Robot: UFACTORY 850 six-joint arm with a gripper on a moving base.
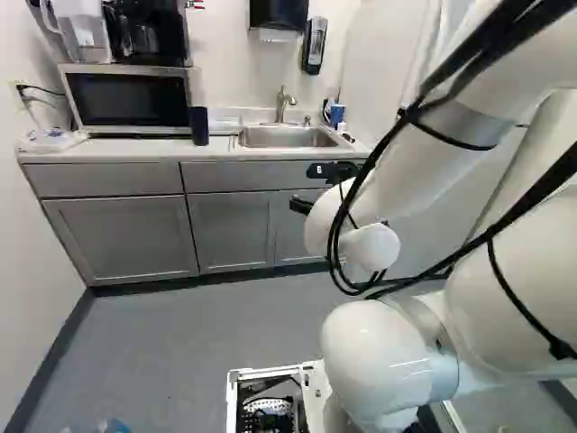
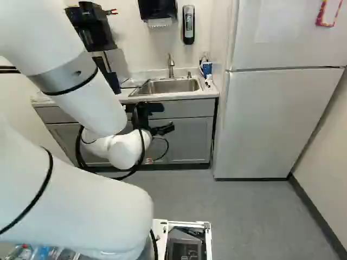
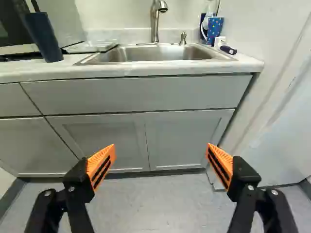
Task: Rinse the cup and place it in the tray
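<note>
My gripper [image 2: 161,118] is in front of the sink cabinet, below counter height. In the wrist view the gripper [image 3: 160,162] stands wide open, orange pads apart, nothing between them. A tall dark blue cup [image 3: 43,38] stands on the counter beside the sink [image 3: 158,53], on the microwave's side; it also shows in the left base view as a dark cup [image 1: 199,126]. Between cup and sink lies a flat, pale tray-like piece [image 3: 91,47]. A blue dotted cup [image 3: 214,28] stands at the sink's other back corner. The faucet [image 3: 155,19] rises behind the basin.
A microwave [image 1: 131,97] stands on the counter [image 3: 136,71]. A small white bottle and a dark blue item lie near the dotted cup. Grey cabinets [image 3: 102,141] face the gripper. The white refrigerator [image 2: 271,119] is right of the counter. A soap dispenser [image 2: 188,24] hangs on the wall.
</note>
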